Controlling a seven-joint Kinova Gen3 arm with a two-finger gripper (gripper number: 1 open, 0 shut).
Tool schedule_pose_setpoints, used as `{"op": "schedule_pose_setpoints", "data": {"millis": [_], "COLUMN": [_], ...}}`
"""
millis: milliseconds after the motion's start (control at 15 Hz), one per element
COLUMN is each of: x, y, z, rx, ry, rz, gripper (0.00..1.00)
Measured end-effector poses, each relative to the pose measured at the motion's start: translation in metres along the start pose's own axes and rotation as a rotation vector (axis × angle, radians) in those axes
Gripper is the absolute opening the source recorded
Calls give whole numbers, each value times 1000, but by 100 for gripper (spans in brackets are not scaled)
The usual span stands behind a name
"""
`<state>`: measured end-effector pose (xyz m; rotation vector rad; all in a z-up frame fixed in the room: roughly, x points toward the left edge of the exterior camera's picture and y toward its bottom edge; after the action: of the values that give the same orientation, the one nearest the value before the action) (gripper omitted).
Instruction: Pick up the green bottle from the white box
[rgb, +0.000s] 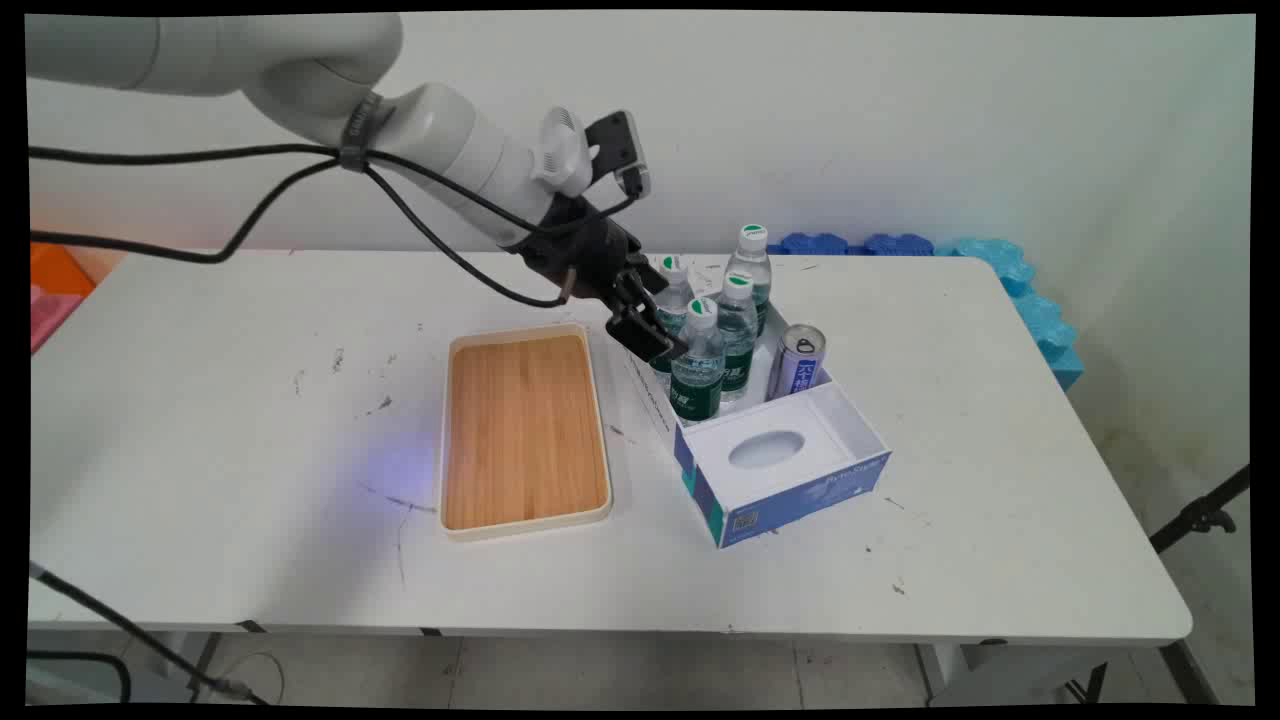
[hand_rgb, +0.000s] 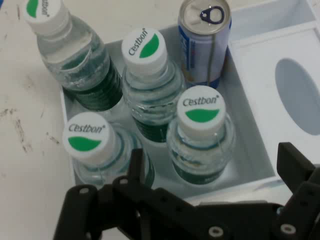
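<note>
My black gripper (rgb: 655, 335) hangs open just left of a blue and white cardboard box (rgb: 800, 480). Several clear water bottles with white and green caps stand in the box's far half. The nearest one (rgb: 698, 365) (hand_rgb: 200, 135) shows between my two fingers (hand_rgb: 137, 165) in the hand view, lower down and untouched. Another bottle (hand_rgb: 90, 145) is by the left finger, and a third (hand_rgb: 147, 75) stands behind them. A blue and white can (rgb: 797, 362) (hand_rgb: 205, 42) stands upright at the compartment's right side. Nothing is held.
A wooden tray with a cream rim (rgb: 452, 440) lies left of the box. The box's near half is a white lid with an oval opening (rgb: 767, 449). Blue foam pieces (rgb: 1020, 290) sit at the table's back right edge. Black cables hang from the arm.
</note>
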<state>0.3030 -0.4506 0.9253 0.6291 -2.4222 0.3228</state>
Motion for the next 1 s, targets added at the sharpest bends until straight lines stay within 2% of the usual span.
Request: {"op": "schedule_pose_setpoints", "data": {"millis": [867, 933, 1000], "x": [-6, -6, -7], "y": [11, 12, 12], "z": [49, 51, 53], "rx": [3, 5, 8], "ry": [-15, -13, -10], "rz": [23, 26, 29], "gripper": [100, 0, 0]}}
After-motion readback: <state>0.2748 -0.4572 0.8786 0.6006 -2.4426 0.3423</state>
